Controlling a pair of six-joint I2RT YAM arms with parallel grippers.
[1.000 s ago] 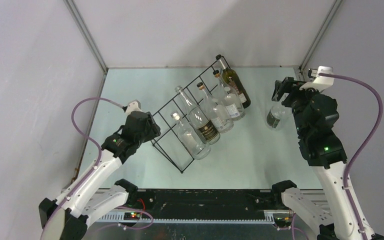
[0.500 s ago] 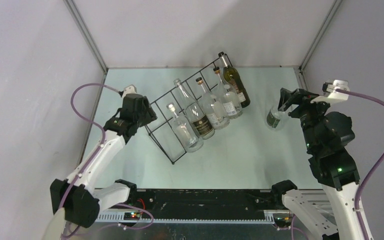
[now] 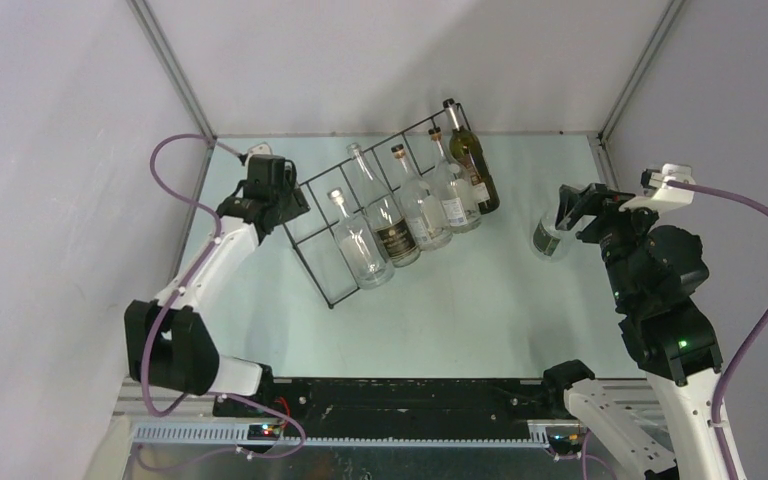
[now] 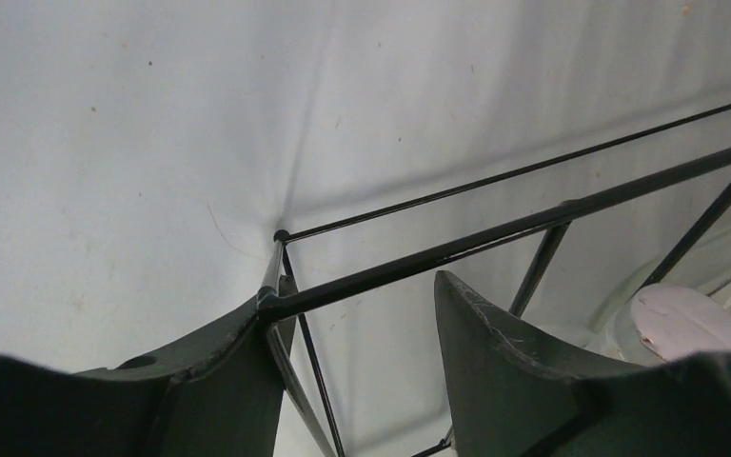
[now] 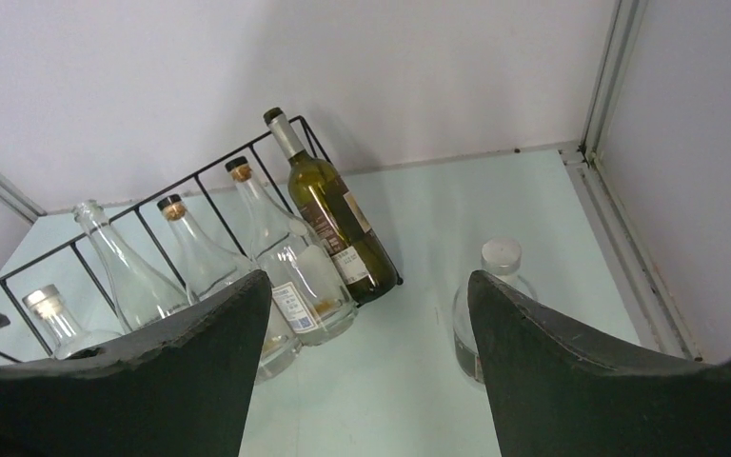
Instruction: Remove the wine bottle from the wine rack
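The black wire wine rack (image 3: 330, 303) lies slanted at the back of the table. The dark green wine bottle (image 3: 472, 165) lies in its far right compartment, neck toward the back wall. It also shows in the right wrist view (image 5: 333, 214). My left gripper (image 3: 285, 200) is at the rack's left end. In the left wrist view it (image 4: 362, 286) is open, the rack's top wire (image 4: 495, 233) crosses between the fingers, and the left finger touches the rack's corner. My right gripper (image 3: 568, 205) is open and empty, right of the rack, as the right wrist view (image 5: 369, 278) shows.
Several clear glass bottles (image 3: 392, 228) lie in the rack left of the wine bottle. A small clear bottle with a white cap (image 3: 550, 235) stands on the table just below my right gripper. Walls close in the table at the left, back and right.
The rack with its bottles has slid left and toward the back wall together with my left gripper. My right gripper has barely moved and is still just above the small standing bottle.
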